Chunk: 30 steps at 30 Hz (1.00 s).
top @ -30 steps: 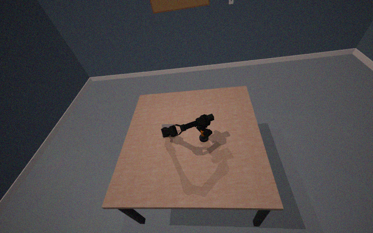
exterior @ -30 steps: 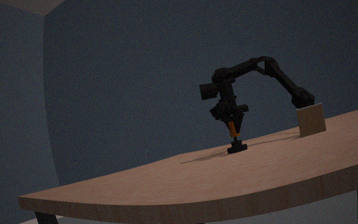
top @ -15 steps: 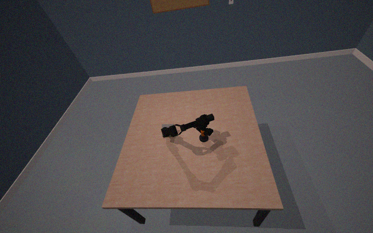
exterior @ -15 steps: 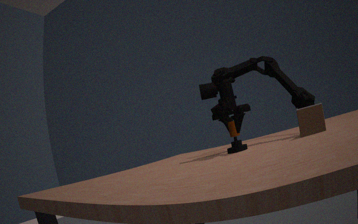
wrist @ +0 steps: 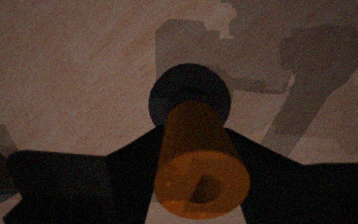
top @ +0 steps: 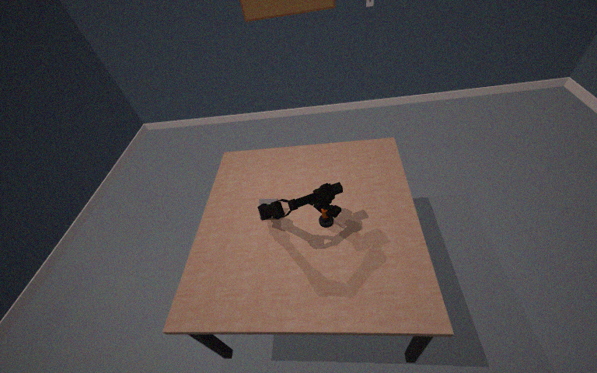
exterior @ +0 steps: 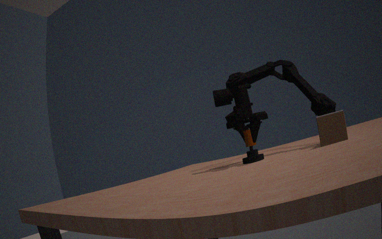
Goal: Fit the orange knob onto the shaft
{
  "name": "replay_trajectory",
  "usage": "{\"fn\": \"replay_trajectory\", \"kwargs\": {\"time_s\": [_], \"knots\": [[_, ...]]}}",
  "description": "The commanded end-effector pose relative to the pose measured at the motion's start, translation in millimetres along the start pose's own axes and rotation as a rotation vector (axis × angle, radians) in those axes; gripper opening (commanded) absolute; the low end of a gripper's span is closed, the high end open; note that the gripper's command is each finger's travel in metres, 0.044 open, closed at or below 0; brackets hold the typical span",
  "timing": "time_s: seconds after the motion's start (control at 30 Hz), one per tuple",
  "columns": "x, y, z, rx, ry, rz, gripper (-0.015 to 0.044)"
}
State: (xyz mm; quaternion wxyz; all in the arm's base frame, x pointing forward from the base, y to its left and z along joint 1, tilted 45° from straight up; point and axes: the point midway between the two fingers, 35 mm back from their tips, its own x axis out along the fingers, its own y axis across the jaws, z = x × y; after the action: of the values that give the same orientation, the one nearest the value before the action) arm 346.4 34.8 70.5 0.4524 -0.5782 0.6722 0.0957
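Note:
The orange knob [top: 324, 214] [exterior: 248, 137] [wrist: 196, 135] is upright between the fingers of my gripper [exterior: 249, 138] [wrist: 193, 132], which is shut on it. The round dark pedestal [top: 326, 221] [exterior: 253, 159] [wrist: 160, 100] stands on the table under the knob. In the exterior view a short piece of the dark shaft [exterior: 251, 147] shows between the knob's lower end and the pedestal, so the knob sits above the pedestal. Whether the shaft's tip is inside the hole cannot be told. The shaft's flat side is hidden.
The arm's base [top: 270, 210] [exterior: 323, 107] is at the left in the top view, beside a block [exterior: 332, 128]. The wooden table [top: 286, 285] [exterior: 197, 194] carries the arm's shadows. A dark wall stands behind.

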Motion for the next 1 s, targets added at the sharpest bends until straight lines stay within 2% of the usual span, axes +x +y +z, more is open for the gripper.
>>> {"fn": "replay_trajectory", "kwargs": {"time_s": [0.0,0.13,0.33,0.97], "knots": [[-3.5,-1.0,-0.3,-0.002,0.0,-0.004,0.0],[-4.7,-1.4,-0.3,-0.028,0.0,-0.004,0.0],[-5.3,-1.7,1.9,-0.212,0.0,-0.004,0.0],[0.1,-1.4,-0.7,-0.212,0.0,-0.004,0.0]]}}
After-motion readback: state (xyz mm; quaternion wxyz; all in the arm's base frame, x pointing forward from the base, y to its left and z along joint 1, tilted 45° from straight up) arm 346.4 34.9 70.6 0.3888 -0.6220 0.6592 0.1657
